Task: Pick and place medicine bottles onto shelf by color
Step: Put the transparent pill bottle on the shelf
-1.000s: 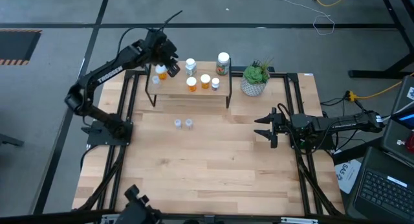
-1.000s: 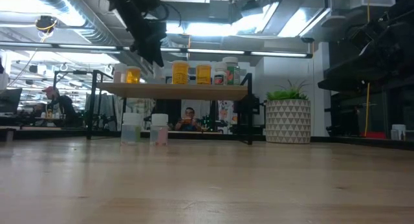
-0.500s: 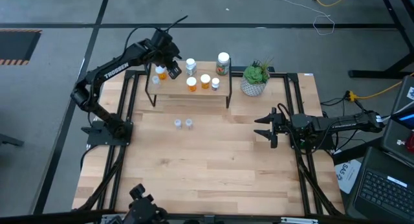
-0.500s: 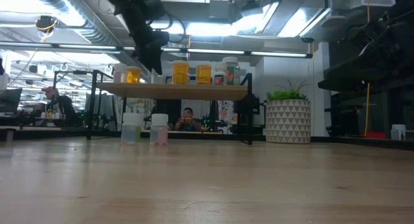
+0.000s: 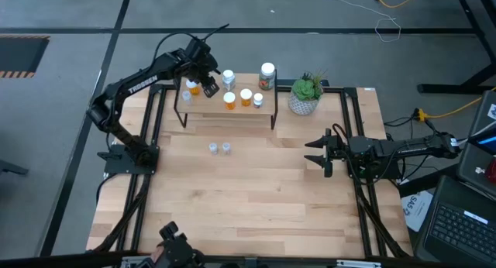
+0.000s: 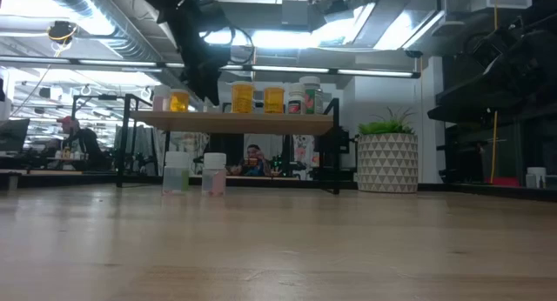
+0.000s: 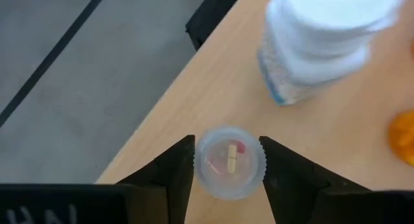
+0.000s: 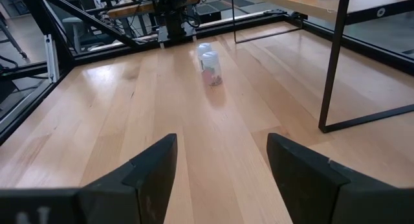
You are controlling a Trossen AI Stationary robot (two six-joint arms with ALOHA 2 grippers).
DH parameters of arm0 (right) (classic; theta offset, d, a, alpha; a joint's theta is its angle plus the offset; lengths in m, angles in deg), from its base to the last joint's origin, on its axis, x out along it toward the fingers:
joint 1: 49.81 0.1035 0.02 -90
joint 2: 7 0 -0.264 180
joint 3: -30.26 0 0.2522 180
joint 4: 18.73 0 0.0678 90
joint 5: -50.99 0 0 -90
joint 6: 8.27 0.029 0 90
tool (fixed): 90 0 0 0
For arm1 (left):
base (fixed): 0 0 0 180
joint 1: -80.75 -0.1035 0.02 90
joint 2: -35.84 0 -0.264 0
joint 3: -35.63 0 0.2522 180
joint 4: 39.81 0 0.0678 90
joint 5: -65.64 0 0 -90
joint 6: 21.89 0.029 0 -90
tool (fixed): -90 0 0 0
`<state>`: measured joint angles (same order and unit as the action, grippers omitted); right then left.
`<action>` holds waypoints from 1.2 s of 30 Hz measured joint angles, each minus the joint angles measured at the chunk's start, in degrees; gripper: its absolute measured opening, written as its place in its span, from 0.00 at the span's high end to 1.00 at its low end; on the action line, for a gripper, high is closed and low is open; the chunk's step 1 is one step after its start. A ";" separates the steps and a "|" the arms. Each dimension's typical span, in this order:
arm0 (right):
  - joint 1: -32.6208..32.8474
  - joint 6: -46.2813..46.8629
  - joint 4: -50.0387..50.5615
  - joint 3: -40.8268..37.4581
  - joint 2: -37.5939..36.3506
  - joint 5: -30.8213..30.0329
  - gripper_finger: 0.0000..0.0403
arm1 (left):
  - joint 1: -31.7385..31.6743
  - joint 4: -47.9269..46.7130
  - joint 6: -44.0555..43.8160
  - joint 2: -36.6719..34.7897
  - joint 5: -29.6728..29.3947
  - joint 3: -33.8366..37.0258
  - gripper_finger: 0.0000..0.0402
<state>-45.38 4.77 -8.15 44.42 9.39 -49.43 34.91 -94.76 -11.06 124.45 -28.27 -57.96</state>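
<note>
Nearest me, 2 clear bottles (image 5: 219,148) stand on the table (image 5: 256,198) in front of the shelf (image 5: 263,111), not yet sorted, and my right gripper (image 5: 319,153) waits with its fingers apart well to the right of the shelf. On the shelf I count about 7 bottles. At its far left corner my left gripper (image 7: 226,160) brackets a small clear bottle (image 7: 229,162) standing on the plank; I cannot tell whether the fingers clamp it, so I judge the task mostly done.

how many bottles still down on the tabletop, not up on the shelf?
2. Both clear, side by side on the tabletop just in front of the shelf: first clear bottle, second clear bottle. The low view shows none hidden under the shelf.
</note>
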 joint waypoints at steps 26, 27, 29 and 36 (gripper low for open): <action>-0.02 0.00 -0.01 0.00 0.00 -0.01 0.40 | 4.74 -15.30 -4.39 -1.00 -12.02 -18.75 0.39; -0.02 0.00 0.00 0.00 0.00 -0.02 0.40 | 5.45 -17.54 -5.05 -1.00 -12.02 -20.48 0.39; 0.00 0.00 0.00 -0.01 0.00 -0.01 0.40 | 7.14 -21.04 -6.49 -1.02 -12.04 -22.73 0.39; 0.00 -0.02 0.00 0.00 0.00 -0.02 0.40 | 14.40 -31.12 -9.73 -0.96 -11.49 -24.37 0.39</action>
<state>-45.38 4.75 -8.15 44.42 9.39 -49.45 49.30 -125.88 -20.79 123.50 -39.75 -82.33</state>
